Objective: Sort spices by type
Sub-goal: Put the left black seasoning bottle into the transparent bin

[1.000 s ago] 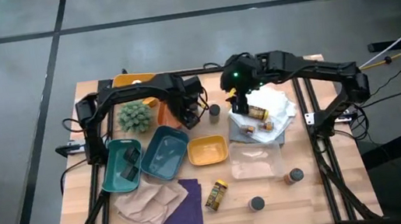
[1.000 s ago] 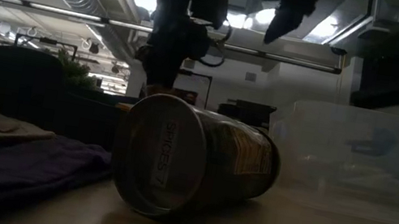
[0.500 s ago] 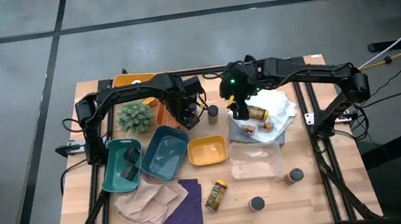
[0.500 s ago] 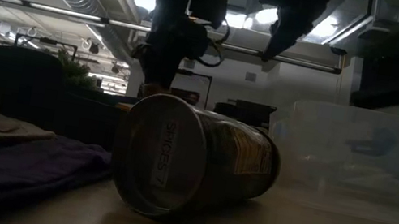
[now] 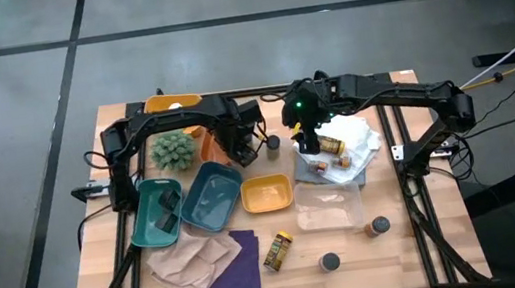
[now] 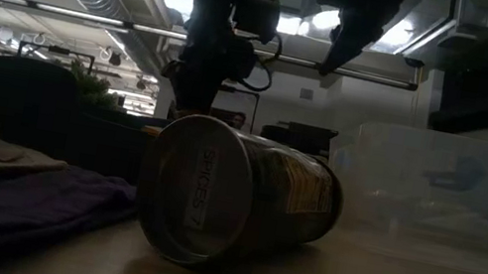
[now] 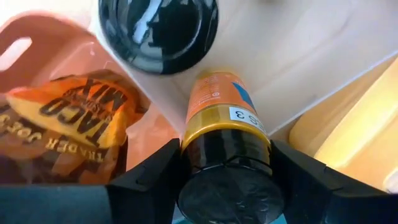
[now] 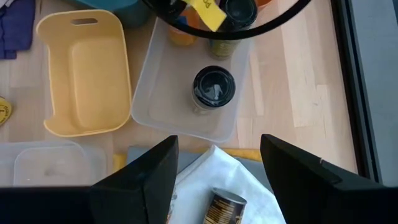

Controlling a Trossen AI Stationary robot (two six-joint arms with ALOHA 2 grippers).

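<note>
Worktop, high view: pale wooden worktop (image 5: 399, 255) on a grey floor, both dark arms reaching toward its middle from the two sides.
Spices, high view: one yellow-labelled jar (image 5: 278, 250) lies on its side near the front edge; two dark-lidded jars (image 5: 331, 262) stand toward the front right corner; more jars lie on a white cloth (image 5: 356, 140) right of centre.
Containers, high view: yellow tray (image 5: 267, 194), blue tray (image 5: 210, 197) and teal tray (image 5: 154, 214) sit in a row; a spiky green plant (image 5: 174, 150) is behind them.
Low view: the lying jar (image 6: 238, 197) fills the foreground, its base facing the camera, a purple cloth (image 6: 12, 197) beside it.
Left wrist view: the left end effector (image 7: 224, 180) is closed around an orange spice jar (image 7: 221, 118) with a dark lid; a black-lidded jar (image 7: 158, 31) stands just beyond, beside a taco mix packet (image 7: 59, 134) in a pink tray (image 7: 37, 50).
Right wrist view: the right end effector (image 8: 214, 168) hangs with fingers spread and nothing between them, above a clear tray (image 8: 161, 106) holding two dark-lidded jars (image 8: 213, 89); the yellow tray (image 8: 87, 74) lies beside it.
</note>
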